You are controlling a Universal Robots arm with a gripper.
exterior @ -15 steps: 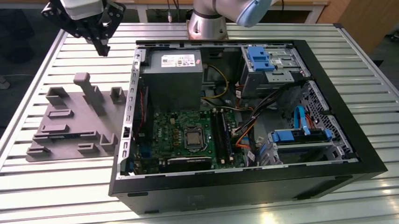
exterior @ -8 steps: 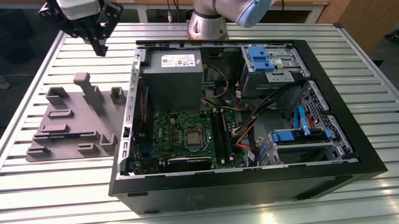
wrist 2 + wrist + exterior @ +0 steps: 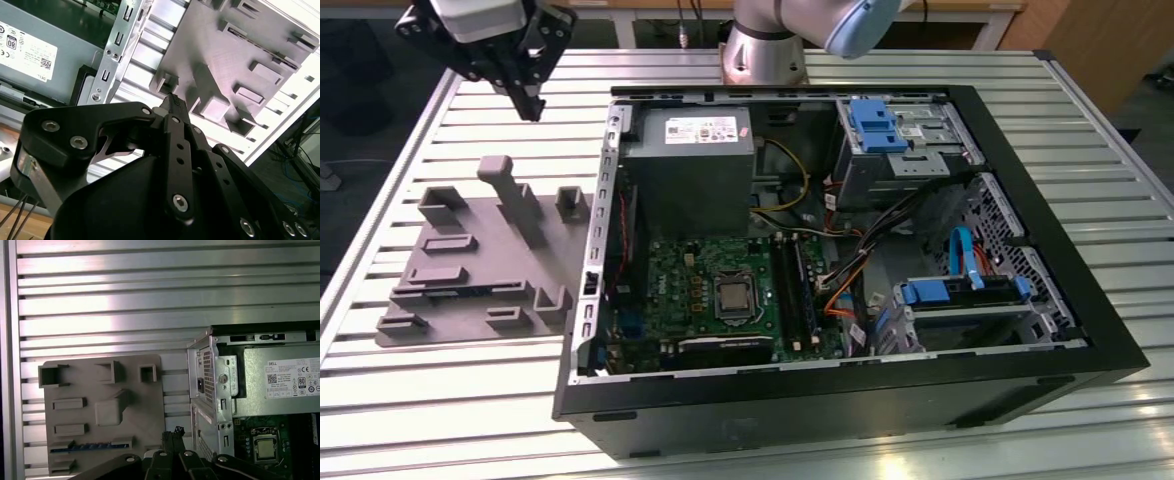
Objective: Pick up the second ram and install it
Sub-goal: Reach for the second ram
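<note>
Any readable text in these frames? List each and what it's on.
White label on the grey power supply: "DELL" and an "80" logo; codes and fine print too small to read reliably.
Motherboard: tiny printed markings, unreadable.
Second ram in the grey holder: faint blue marks, no legible text.
Nothing else carries text I can make out.

Slim dark ram (image 3: 86, 446) in grey holder (image 3: 140, 410)
</note>
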